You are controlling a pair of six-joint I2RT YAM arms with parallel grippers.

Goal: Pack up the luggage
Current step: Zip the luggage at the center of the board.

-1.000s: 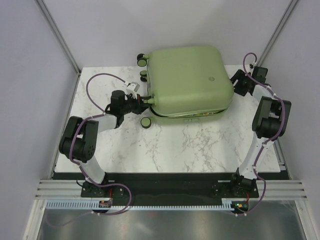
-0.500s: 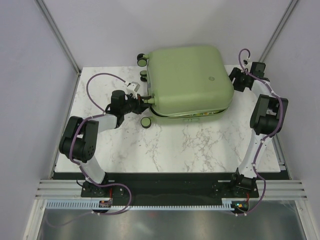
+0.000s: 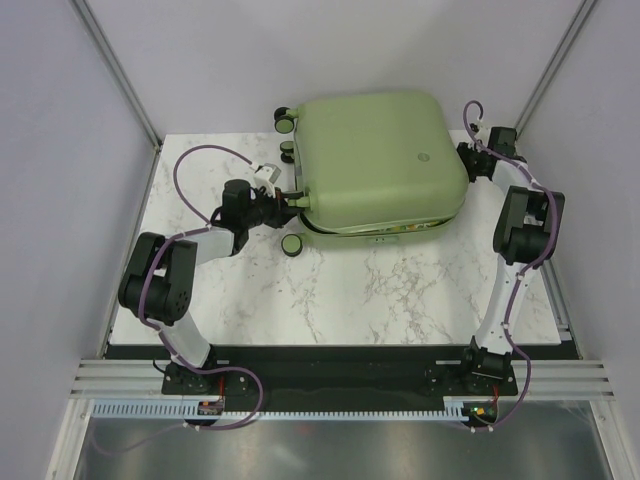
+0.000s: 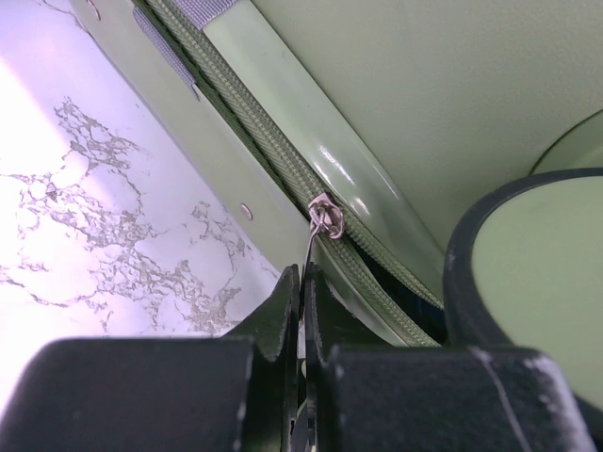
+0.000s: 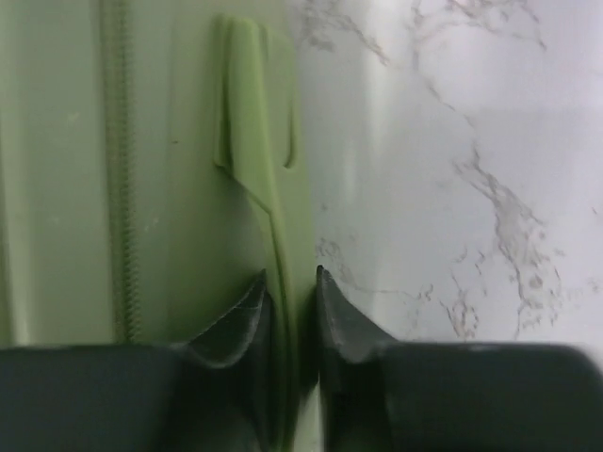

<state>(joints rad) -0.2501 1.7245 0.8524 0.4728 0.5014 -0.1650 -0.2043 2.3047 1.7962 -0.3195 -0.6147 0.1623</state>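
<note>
The luggage [image 3: 380, 160], a pale green hard-shell suitcase, lies flat with its lid down at the back of the marble table [image 3: 380, 290]. My left gripper [image 3: 288, 198] is at its left edge. In the left wrist view this gripper [image 4: 301, 275] is shut on the thin metal zipper pull [image 4: 320, 218], which hangs from the zipper [image 4: 254, 141]. The right gripper [image 3: 468, 160] is at the suitcase's right side. In the right wrist view the right gripper [image 5: 290, 275] has its fingertips pressed on both sides of the green side handle [image 5: 256, 122].
Caster wheels [image 3: 286, 119] stick out on the suitcase's left side, one [image 3: 292, 244] near the left gripper and one [image 4: 537, 264] filling the left wrist view's right side. Grey walls and metal posts [image 3: 115, 70] close in the table.
My right gripper has moved left to the suitcase's right side and closed on the side handle. The left gripper and the suitcase have not moved.
</note>
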